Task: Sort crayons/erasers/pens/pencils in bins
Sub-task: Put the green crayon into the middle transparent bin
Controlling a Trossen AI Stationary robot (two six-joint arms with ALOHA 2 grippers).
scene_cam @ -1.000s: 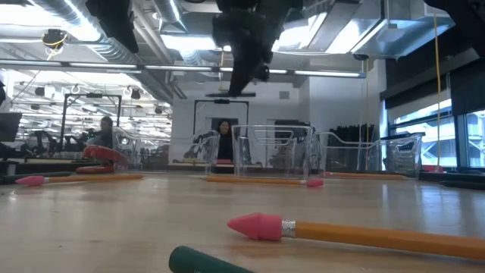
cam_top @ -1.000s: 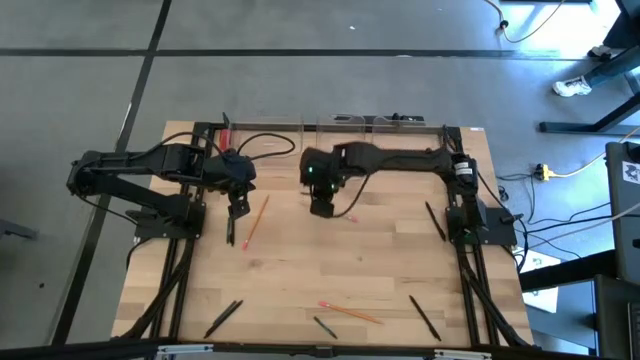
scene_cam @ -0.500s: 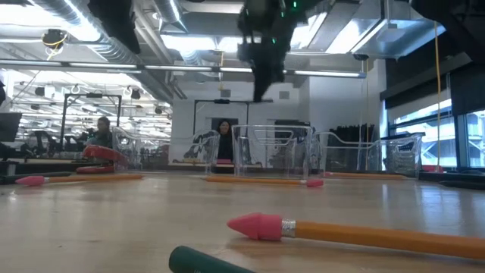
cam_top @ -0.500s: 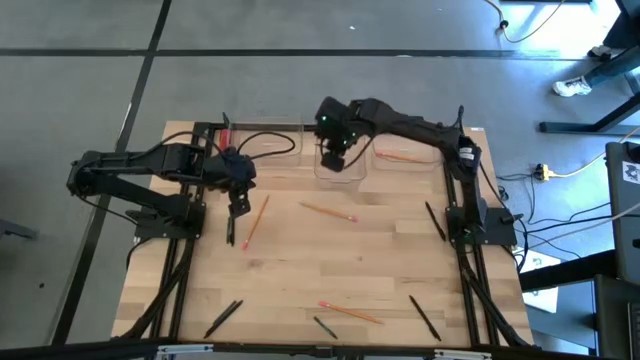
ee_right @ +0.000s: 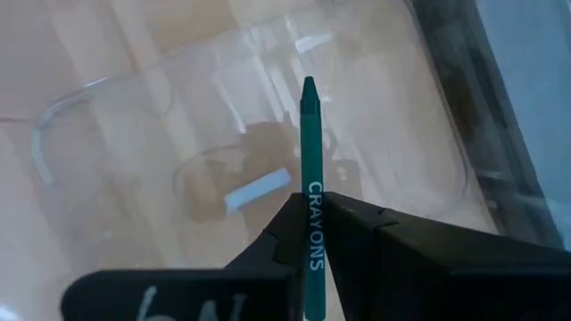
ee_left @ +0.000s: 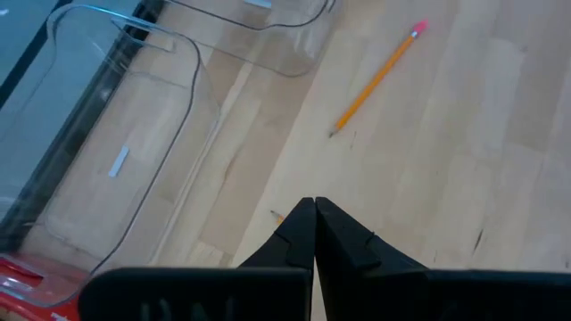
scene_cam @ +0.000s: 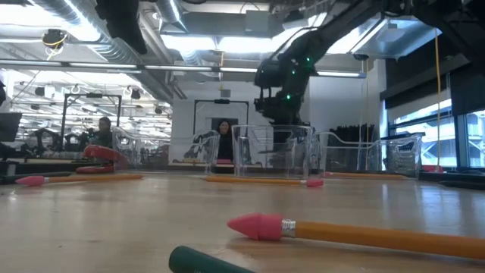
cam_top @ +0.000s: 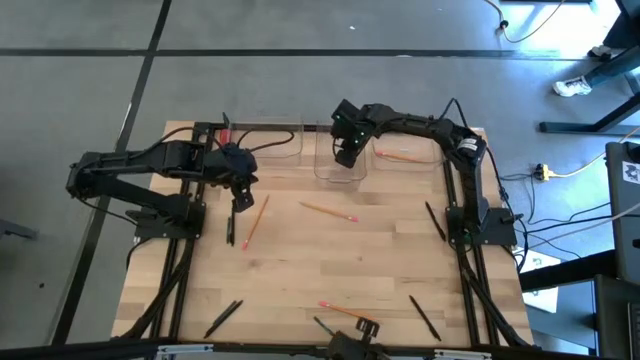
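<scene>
My right gripper hangs in the middle one of three clear bins at the table's far edge, shut on a green crayon. The crayon's tip points down at the bin's floor. The right bin holds an orange pencil. My left gripper hovers shut and empty near the left bin, above a pencil. More pencils, black pens and a crayon lie flat on the wood. My right gripper pinches the crayon between its two fingers at the labelled wrapper. The fingers slant steeply down from above and lie along the crayon. Its pointed half juts out past the fingertips, lowered inside the bin, below its rim.
A red bar lies by the left bin's outer side. A pencil and a green crayon lie near the front edge, with pens on either side. People show in the room behind the table.
My right gripper has carried the crayon from over the table's middle toward the far edge and slightly right, sinking until it hangs inside the middle bin. It has tipped more steeply down. The pencil it hid in the high view shows now.
</scene>
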